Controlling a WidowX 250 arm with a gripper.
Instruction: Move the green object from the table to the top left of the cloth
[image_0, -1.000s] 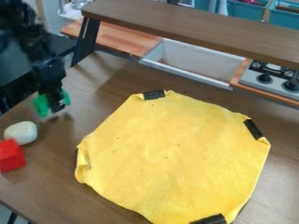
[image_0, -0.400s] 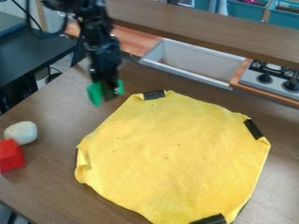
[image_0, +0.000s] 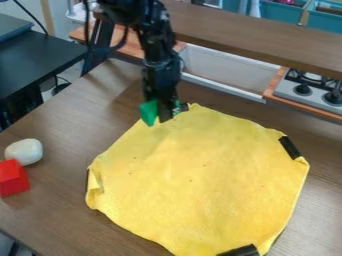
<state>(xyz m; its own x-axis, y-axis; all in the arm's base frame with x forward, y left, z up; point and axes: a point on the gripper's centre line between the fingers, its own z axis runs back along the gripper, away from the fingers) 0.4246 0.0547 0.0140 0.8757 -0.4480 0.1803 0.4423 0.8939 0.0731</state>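
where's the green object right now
In the camera view, the green object is in the gripper, over the upper-left edge of the yellow cloth, by the black tape there.

Open room above cloth (image_0: 200, 180), shelf (image_0: 267, 40) beyond

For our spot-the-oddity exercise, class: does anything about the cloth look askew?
Yes: the yellow cloth is not quite flat. Its left edge folds and bunches up, while dark tape sits on its right edge.
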